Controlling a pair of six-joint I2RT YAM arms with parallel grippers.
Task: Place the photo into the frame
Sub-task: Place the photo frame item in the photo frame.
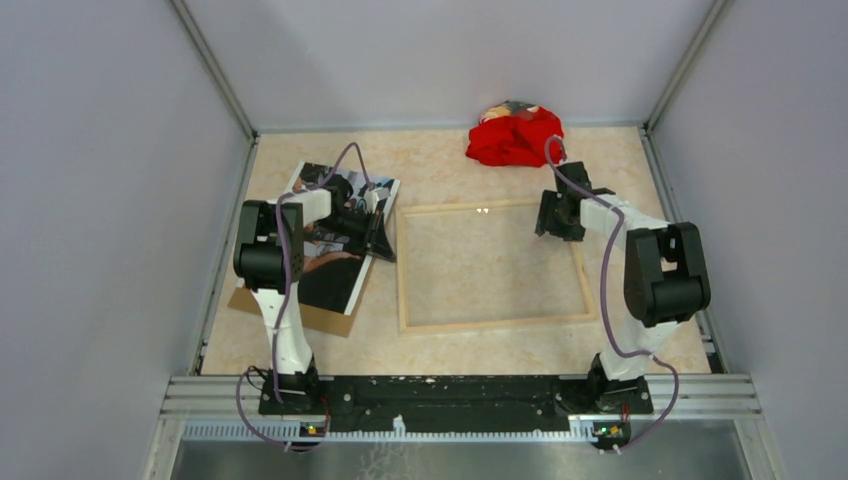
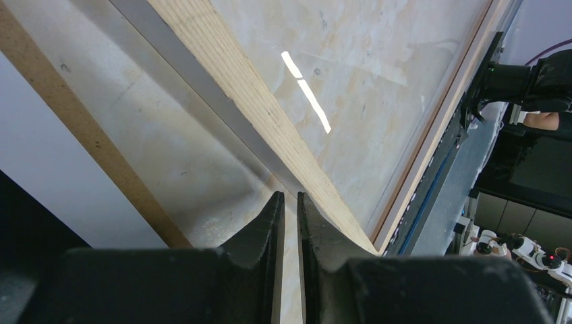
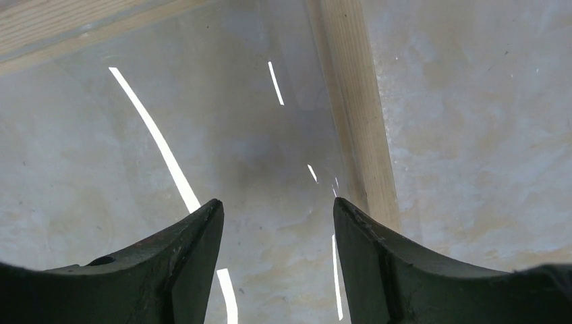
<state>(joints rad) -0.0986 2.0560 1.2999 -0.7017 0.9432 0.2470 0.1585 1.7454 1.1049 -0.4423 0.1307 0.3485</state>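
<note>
The frame (image 1: pixel 404 280) lies wood side up in the middle of the table, with glass in it. The photo (image 1: pixel 335 255) lies picture side up to its left, on a brown backing board (image 1: pixel 300 315). My left gripper (image 1: pixel 381 238) is at the photo's right edge, between the photo and the frame. In the left wrist view my left gripper (image 2: pixel 290 197) has its jaws a thin slit apart with only table showing between them, beside the frame's left rail (image 2: pixel 270 115). My right gripper (image 1: pixel 556 215) is open and empty over the frame's far right corner. In the right wrist view my right gripper (image 3: pixel 276 206) is just inside the right rail (image 3: pixel 357 115).
A red cloth (image 1: pixel 515 135) lies bunched at the back of the table. Grey walls enclose the table on three sides. A brown edge (image 2: pixel 74 121) with a pale surface beyond it runs along the left of the left wrist view.
</note>
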